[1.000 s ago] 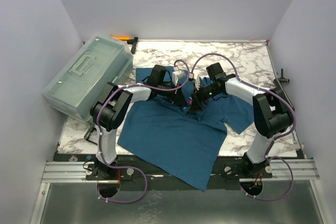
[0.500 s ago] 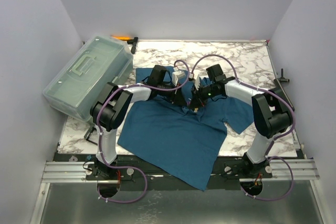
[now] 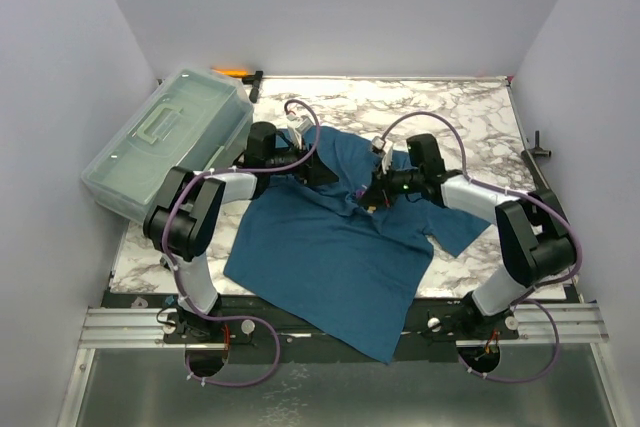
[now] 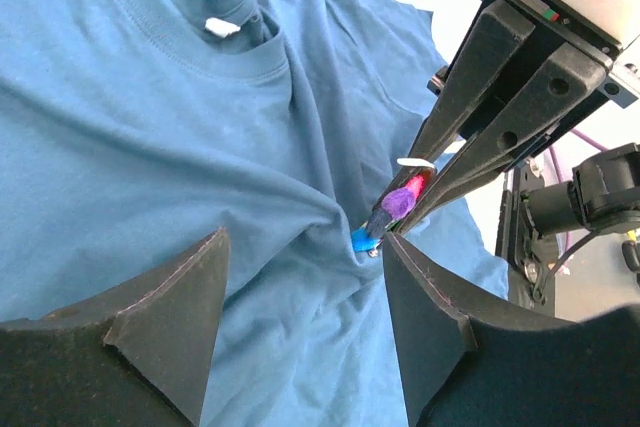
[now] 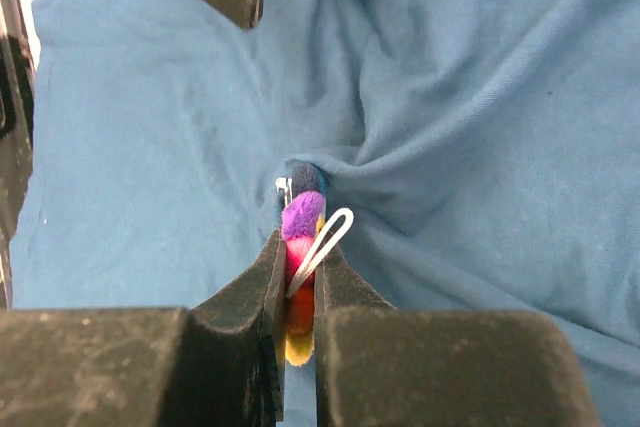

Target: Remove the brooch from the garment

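Gripping step: right hand (image 5: 298, 257) clenched on the brooch (image 5: 301, 217), which sits in a pucker of the shirt (image 3: 330, 247). Left hand (image 4: 300, 247) released, just beside the brooch. Next, likely: pull brooch free, cloth restrained.

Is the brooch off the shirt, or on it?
On: shirt cloth puckers up to the brooch, pinched by the right gripper.

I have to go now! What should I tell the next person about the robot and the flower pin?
Left gripper: open, empty, beside the brooch.
Right gripper: shut on the brooch.
The shirt lies on the table; its cloth puckers up to the brooch, so it looks still pinned.
Done: brooch gripped. Left: pull it free, probably with the left gripper holding the cloth down.
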